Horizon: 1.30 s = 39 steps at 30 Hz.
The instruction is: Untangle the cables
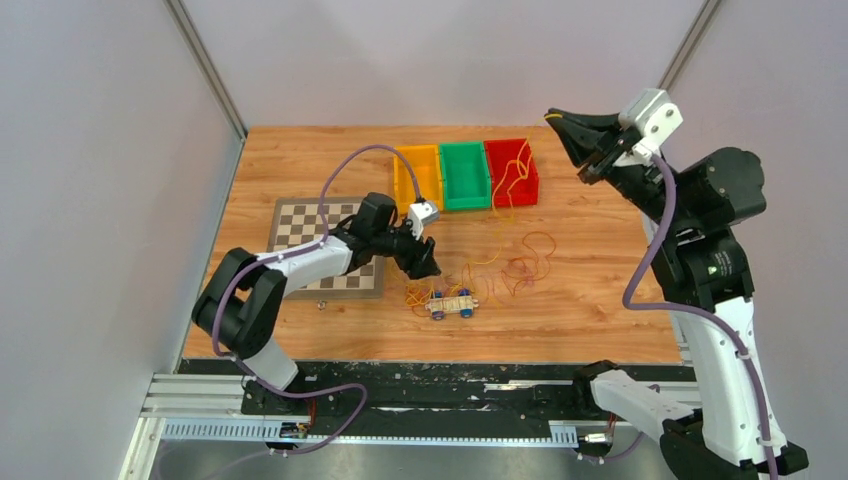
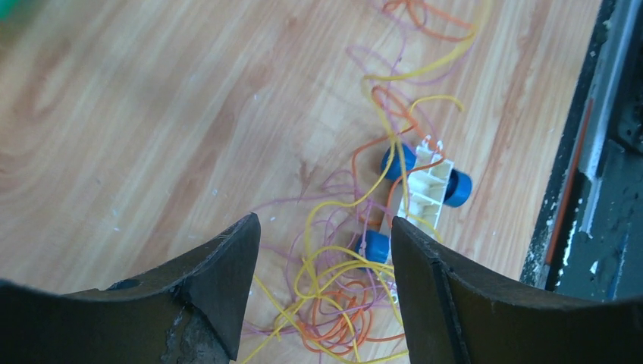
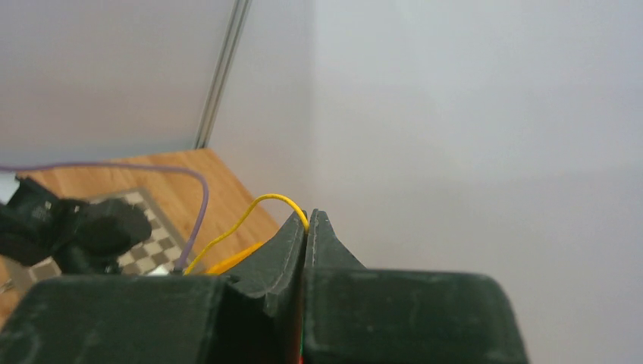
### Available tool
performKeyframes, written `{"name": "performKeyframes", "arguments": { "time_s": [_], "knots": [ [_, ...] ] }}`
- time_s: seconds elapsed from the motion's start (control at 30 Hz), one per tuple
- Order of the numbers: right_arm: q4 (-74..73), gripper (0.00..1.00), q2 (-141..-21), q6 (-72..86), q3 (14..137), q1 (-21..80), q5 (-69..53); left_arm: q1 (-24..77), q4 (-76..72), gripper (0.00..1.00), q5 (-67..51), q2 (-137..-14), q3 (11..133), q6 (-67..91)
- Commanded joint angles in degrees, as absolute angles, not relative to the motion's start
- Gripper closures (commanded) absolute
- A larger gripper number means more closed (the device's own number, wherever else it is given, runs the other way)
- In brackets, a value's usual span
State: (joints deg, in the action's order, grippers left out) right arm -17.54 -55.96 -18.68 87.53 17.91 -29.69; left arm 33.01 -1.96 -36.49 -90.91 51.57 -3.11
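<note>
- Left gripper (image 2: 324, 227) sits nearest the lens in its own wrist view. Its two dark fingers are spread wide and hold nothing, and they hover just over the tangle.
- At centre left of the overhead view, that same left gripper (image 1: 422, 260) reaches out past a checkerboard mat (image 1: 305, 235) on the wooden table (image 1: 600, 290).
- Just right of it, mid-frame, lie the cables (image 1: 500, 268): thin yellow, orange and red strands in loose loops. From the left wrist they show as a dense knot of cables (image 2: 341, 303) at the bottom centre.
- A small toy chassis (image 1: 452, 305) with blue wheels rests against the lower edge of the pile. In the close view, strands cross over and around the toy chassis (image 2: 425, 186).
- Along the top of the table stand a yellow bin (image 1: 400, 180), a green bin (image 1: 465, 200) and a red bin (image 1: 510, 200). Some strands pass above the red one down toward the pile.
- At upper right, the right gripper (image 1: 553, 117) is raised high above the table.
- Its wrist view shows the right gripper (image 3: 307, 220) pressed fully closed on a yellow strand (image 3: 254, 205), which arcs away to the lower left.
- Likely risks: a strand this thin may slip from the closed fingers. Pulling upward may tighten the knot, or drag the chassis along, since strands are wound about it.
</note>
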Motion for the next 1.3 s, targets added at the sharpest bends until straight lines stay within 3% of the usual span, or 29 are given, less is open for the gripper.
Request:
{"name": "performKeyframes", "arguments": {
  "time_s": [0.0, 0.17, 0.37, 0.5, 0.73, 0.83, 0.9, 1.1, 1.27],
  "knots": [
    [-10.92, 1.00, -58.88, -17.21, 96.48, 17.81, -30.02, 33.40, -3.27, 0.27, -35.45, -94.39, 53.15, -1.99],
    [-9.14, 1.00, -61.78, -14.93, 101.62, 17.78, -31.27, 33.41, -3.96, 0.27, -34.91, -98.88, 55.82, -1.52],
    [-8.00, 1.00, -63.70, -14.33, 105.03, 17.79, -30.67, 33.40, -3.96, 0.32, -38.88, -100.75, 56.62, -2.33],
    [-7.74, 1.00, -64.06, -15.59, 105.84, 17.83, -29.48, 33.41, -4.55, 0.52, -41.39, -99.65, 55.42, -2.90],
    [-7.54, 1.00, -63.71, -16.41, 105.37, 17.84, -27.75, 33.62, -2.09, 0.72, -44.50, -98.87, 56.09, -3.88],
    [-7.92, 1.00, -62.06, -16.84, 102.97, 17.84, -27.07, 33.68, 0.95, 0.92, -45.17, -97.71, 57.17, -4.93],
    [-8.74, 1.00, -59.43, -16.87, 99.17, 17.79, -26.78, 33.64, 1.66, 1.00, -45.19, -94.74, 57.34, -4.66],
    [-14.29, 1.00, -47.34, -19.27, 79.46, 17.76, -41.07, 33.59, 2.18, 1.00, -45.41, -82.95, 59.40, 0.06],
    [-17.24, 1.00, -45.65, -15.64, 72.34, 17.81, -50.48, 33.67, 4.03, 1.00, -47.46, -78.87, 63.91, 6.34]
  ]
}}
